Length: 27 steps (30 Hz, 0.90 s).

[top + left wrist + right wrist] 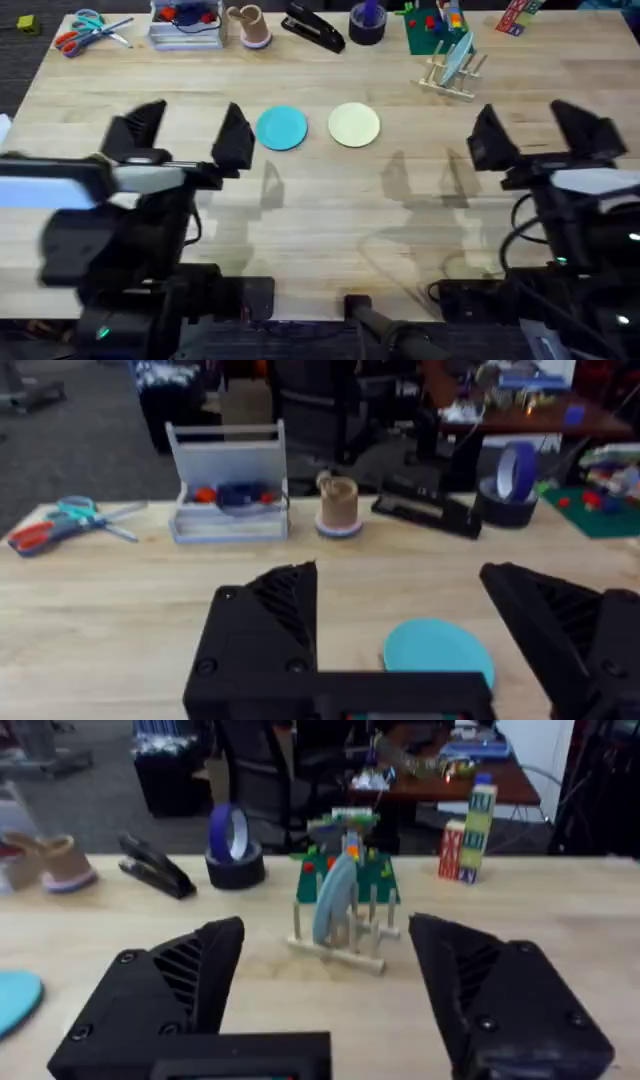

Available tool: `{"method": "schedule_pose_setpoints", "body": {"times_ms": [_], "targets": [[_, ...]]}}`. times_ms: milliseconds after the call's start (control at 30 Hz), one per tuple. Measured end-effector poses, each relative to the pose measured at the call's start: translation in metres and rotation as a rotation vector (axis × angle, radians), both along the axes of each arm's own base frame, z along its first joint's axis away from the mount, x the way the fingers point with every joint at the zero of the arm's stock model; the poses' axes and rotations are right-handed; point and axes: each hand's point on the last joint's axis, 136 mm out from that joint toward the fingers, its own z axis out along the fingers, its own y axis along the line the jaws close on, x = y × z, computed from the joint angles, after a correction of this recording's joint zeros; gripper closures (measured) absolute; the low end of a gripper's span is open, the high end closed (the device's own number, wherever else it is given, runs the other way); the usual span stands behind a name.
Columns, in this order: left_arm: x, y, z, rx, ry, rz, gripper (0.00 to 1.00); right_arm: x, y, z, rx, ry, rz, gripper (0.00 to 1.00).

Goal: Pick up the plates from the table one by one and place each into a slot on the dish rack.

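Currently both arms hover well above the large light wooden plank table (330, 220), wrists level and pointing toward its far edge. The left black two-finger gripper (190, 135) has its fingers spread wide and grasps nothing; its right-hand finger tip sits just beside the small flat bright blue round plate (281, 128). The right black two-finger gripper (535, 130) is likewise spread wide and empty, near the small light-wood dish rack of upright dowel pegs (452, 72).

The blue plate lies flat on the table, with the pale cream-yellow round plate (354, 125) just beside it, apart from it. A pale grey-blue plate (335, 898) stands on edge in the rack's pegs.

No writing can be read anywhere; the lettering on the red-and-white boxes (461, 850) behind the rack is too blurred. In the left wrist view the blue plate is partly hidden by the gripper body, and in the right wrist view it is cut off at the edge.
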Motion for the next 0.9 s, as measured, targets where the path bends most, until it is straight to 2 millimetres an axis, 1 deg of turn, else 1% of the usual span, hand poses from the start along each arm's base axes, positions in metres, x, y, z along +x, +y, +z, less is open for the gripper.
{"method": "schedule_pose_setpoints", "body": {"times_ms": [100, 167, 300, 367, 500, 667, 767, 900], "targets": [[-0.010, 0.000, 0.027, 0.000, -0.026, -0.002, 0.008, -0.006, 0.000, 0.028, 0.001, -0.036, 0.000, 0.007], [-0.017, 0.000, 0.039, 0.000, -0.025, -0.002, 0.008, -0.009, 0.000, 0.044, 0.001, -0.034, 0.000, 0.007], [-0.027, 0.000, 0.049, -0.001, 0.048, -0.002, 0.008, -0.013, 0.000, 0.066, 0.003, 0.025, 0.000, 0.007], [-0.030, 0.000, 0.053, 0.000, 0.100, -0.001, 0.008, -0.014, 0.000, 0.072, 0.003, 0.086, 0.000, 0.007], [-0.033, 0.000, 0.057, -0.001, 0.227, 0.002, 0.008, -0.013, 0.000, 0.076, 0.003, 0.242, 0.000, 0.010], [-0.026, 0.000, 0.051, -0.011, 0.432, 0.005, 0.008, -0.008, 0.000, 0.075, 0.002, 0.444, -0.001, 0.009], [-0.019, 0.000, 0.046, -0.013, 0.527, 0.006, 0.008, -0.002, 0.000, 0.070, 0.001, 0.545, -0.001, 0.009], [-0.010, 0.000, 0.035, -0.016, 0.649, 0.007, 0.008, 0.005, 0.000, 0.059, 0.001, 0.677, -0.001, 0.008]]}}
